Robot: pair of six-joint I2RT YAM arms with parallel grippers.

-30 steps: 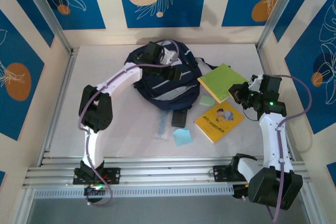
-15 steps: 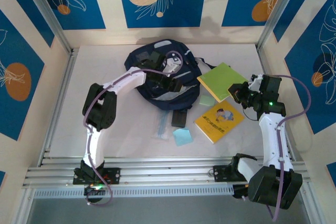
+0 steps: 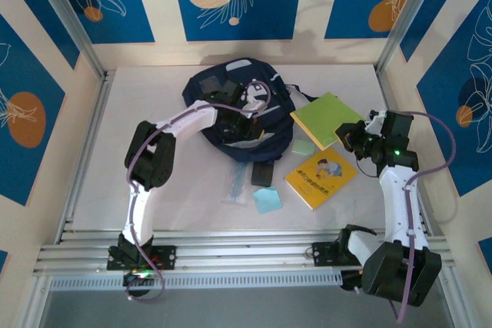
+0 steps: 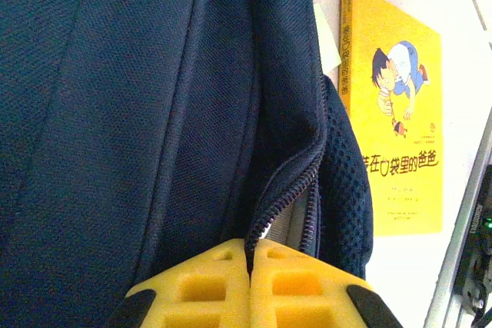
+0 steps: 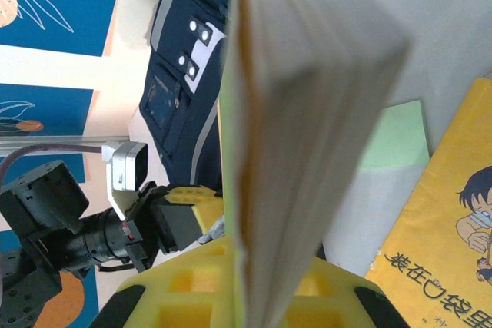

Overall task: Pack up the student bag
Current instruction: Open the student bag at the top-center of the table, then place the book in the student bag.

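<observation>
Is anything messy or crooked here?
Yes. The green book sits askew, one edge pinched in the right tool. The bag lies slumped with its zipper partly open, and a yellow book and blue note lie loose beside it.

Coarse woven cloth, matt, forms the dark navy student bag [image 4: 138,113], with an open mesh panel [image 4: 346,190] beside a toothed zip [image 4: 296,180]. The yellow paperback book [image 4: 392,113] has a smooth, faintly glossy card cover. The green-covered notebook [image 5: 307,97] shows a block of off-white paper pages. Moulded matt yellow plastic makes the pads of the left gripper [image 4: 250,255] and right gripper [image 5: 257,266]. The white tabletop [image 3: 192,190] is smooth and matt; the silver rails [image 3: 231,255] are bare metal.
</observation>
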